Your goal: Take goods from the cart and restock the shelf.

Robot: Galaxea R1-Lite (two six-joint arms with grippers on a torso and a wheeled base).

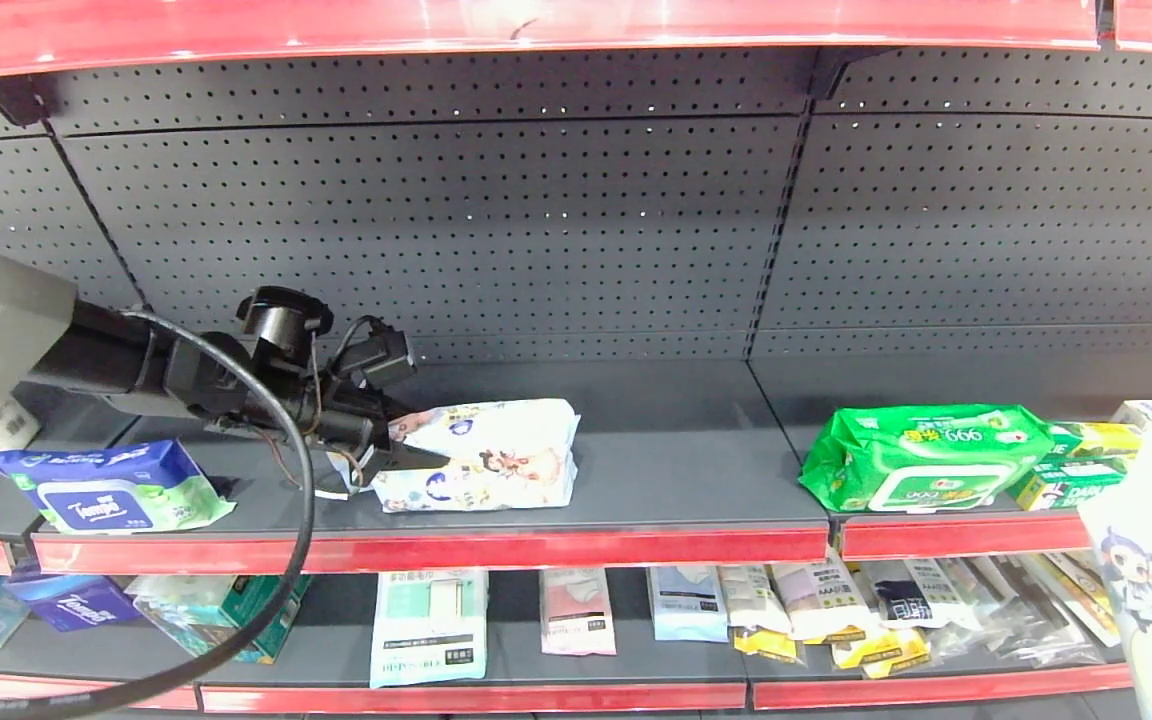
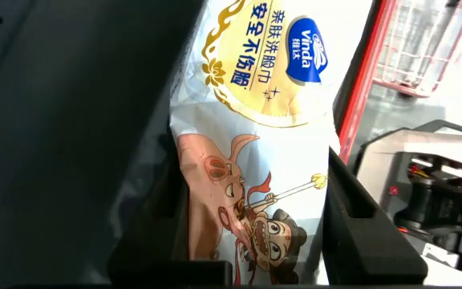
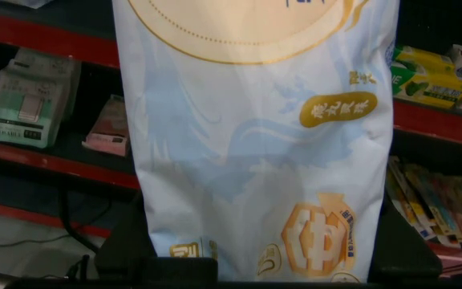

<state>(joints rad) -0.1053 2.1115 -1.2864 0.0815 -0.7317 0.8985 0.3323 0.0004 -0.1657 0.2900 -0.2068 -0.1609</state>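
L arm: my left end effector (image 1: 388,458) is clamped on one end of the white cartoon pack (image 1: 496,465), w/ its fingers (image 2: 359,225) pressed on both sides of it. The pack lies flat on the middle shelf (image 1: 656,480), stretching away from the end effector to its right. A blue tissue pack (image 1: 116,490) sits on the same board, near the end effector on its left. R arm: my right end effector (image 3: 271,257) grips a second white pack (image 3: 255,144) upright, w/ a green wipes pack (image 1: 926,455) on the shelf beyond it.
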